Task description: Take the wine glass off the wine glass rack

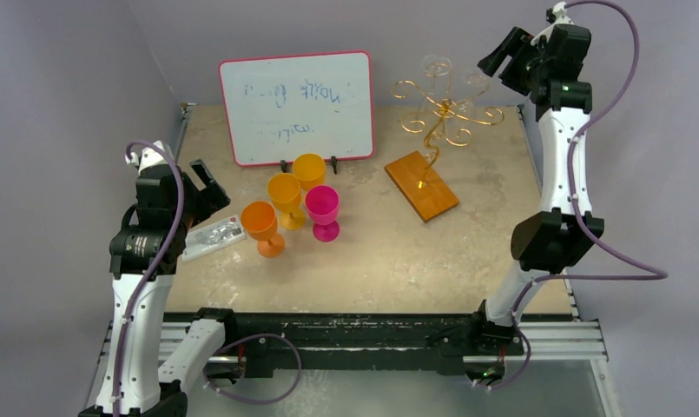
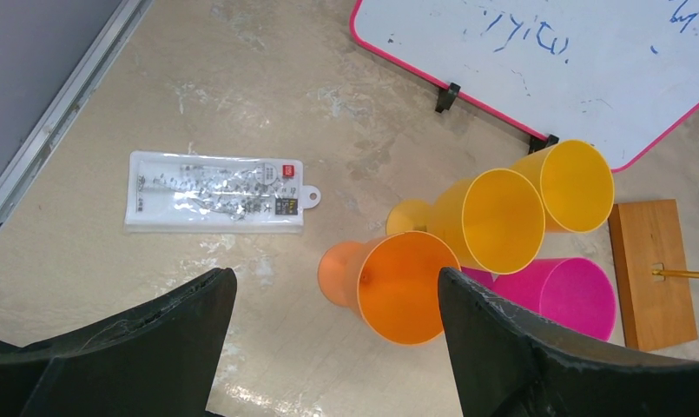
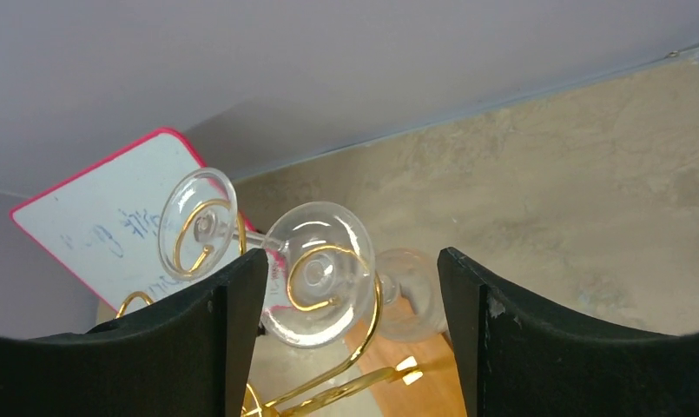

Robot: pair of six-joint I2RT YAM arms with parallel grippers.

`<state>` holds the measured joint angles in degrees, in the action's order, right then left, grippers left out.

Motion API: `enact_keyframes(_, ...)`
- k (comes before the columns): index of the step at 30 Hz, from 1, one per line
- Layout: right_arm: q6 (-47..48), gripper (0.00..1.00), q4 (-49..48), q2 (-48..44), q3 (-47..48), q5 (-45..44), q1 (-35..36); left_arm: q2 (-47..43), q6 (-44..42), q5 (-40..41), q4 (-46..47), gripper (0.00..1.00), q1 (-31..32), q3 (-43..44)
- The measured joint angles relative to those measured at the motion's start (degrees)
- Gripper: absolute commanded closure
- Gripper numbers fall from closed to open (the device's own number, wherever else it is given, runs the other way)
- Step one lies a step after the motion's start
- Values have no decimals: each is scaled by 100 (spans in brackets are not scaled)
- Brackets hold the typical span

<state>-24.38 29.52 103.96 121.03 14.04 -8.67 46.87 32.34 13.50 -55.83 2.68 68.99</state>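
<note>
Shows wine glass point(image 3: 318, 274) hanging from rack point(image 1: 445, 113) at one o'clock on worktop point(image 1: 372, 269). Brackets its foot with right tool point(image 3: 350, 261), spread wide. Holds left tool point(image 2: 337, 282) spread at nine o'clock above cups point(image 2: 493, 217).

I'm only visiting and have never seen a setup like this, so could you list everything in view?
whiteboard: one, white with a red-pink frame and blue scribbles, standing at the back
wine glass rack: one, gold wire on an orange-brown wooden base, back right
wine glasses: at least two, clear, hanging on the rack's arms
goblets: four (one orange, two yellow, one pink), clustered in front of the whiteboard
packet: one, clear plastic, lying flat on the left
table: one, beige
left gripper: one, black, open, above the left side
right gripper: one, black, open, fingers either side of a hanging glass
</note>
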Motion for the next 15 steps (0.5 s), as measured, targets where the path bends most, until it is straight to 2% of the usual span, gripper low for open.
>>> enact_keyframes(4,79,37,59,184,50,348,63,-2,-2,-48,0,14,0,0)
enact_keyframes(7,120,40,114,332,57,509,116,-33,-2,-48,0,14,0,0)
enact_keyframes(15,151,55,96,398,76,369,177,-111,-2,20,-7,13,0,0)
